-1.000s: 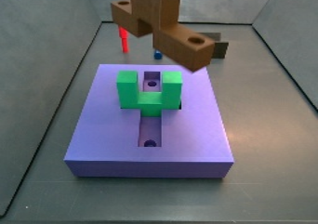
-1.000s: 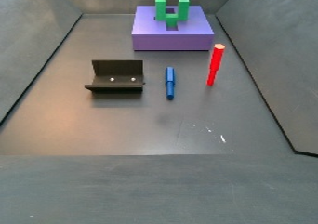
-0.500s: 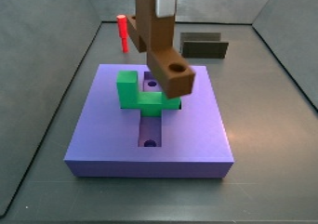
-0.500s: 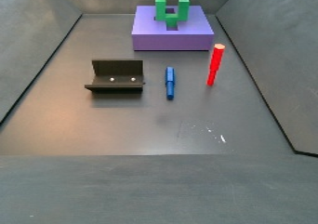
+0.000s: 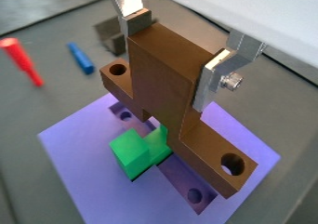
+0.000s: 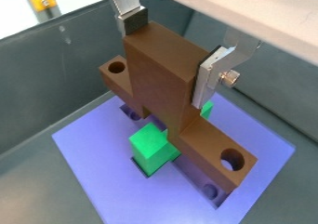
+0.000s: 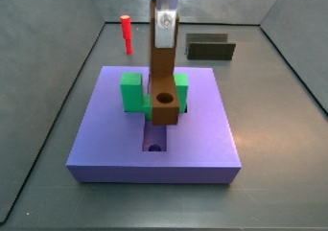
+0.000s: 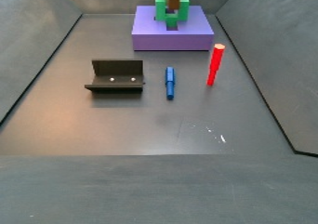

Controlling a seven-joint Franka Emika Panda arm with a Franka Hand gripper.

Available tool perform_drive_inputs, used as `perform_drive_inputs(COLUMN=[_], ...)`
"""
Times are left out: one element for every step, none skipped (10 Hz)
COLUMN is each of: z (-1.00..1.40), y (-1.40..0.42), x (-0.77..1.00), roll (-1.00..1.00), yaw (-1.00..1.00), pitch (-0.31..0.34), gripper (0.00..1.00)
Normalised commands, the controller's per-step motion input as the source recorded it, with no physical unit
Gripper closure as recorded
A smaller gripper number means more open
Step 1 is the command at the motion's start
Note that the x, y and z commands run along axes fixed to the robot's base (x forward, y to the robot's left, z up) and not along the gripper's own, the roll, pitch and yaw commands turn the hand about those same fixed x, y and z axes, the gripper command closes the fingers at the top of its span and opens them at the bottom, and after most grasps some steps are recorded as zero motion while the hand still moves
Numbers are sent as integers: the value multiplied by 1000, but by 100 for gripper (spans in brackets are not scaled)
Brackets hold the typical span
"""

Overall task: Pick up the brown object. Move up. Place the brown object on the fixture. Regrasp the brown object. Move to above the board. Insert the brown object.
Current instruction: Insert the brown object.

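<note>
My gripper (image 7: 166, 14) is shut on the brown object (image 7: 163, 77), which hangs upright with its holed ends still above the green U-shaped block (image 7: 132, 93) over the slot of the lavender board (image 7: 115, 139). In both wrist views the silver fingers (image 5: 218, 72) (image 6: 213, 74) clamp the brown object (image 5: 168, 84) (image 6: 162, 79) on two sides, above the green block (image 5: 137, 151) (image 6: 152, 144). The bar does not touch the board yet. The dark fixture (image 8: 114, 76) stands apart on the floor, also seen behind the board (image 7: 212, 48).
A red cylinder (image 8: 215, 64) stands and a blue pen (image 8: 170, 82) lies on the floor beside the fixture. The red cylinder (image 7: 127, 32) shows behind the board. Grey bin walls enclose the floor on all sides.
The brown object has turned above the board to line up with the slot and come down to just above the green block. The gripper stayed shut on it.
</note>
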Motion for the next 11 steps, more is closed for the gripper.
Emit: perform_drive_inputs(z=[-220,-31,263,546,414,237,0,-86,-160,-271,-297], y=[94,57,0,0,0,0,0,-26,-163,-109,0], x=[-20,-77,-206,-366,-434,-331,-100,77,383,294,31], roll=[-54,-30,13,83,70,64,3,23,63,11,27], yaw=[-343,-11,43,66,120,214,214,66,-3,-146,-100], pitch=[0,0,-29,-84,-120,-99,-101,-20,7,1,0], gripper=[100,100,100,100,100,100,100,100,100,100,100])
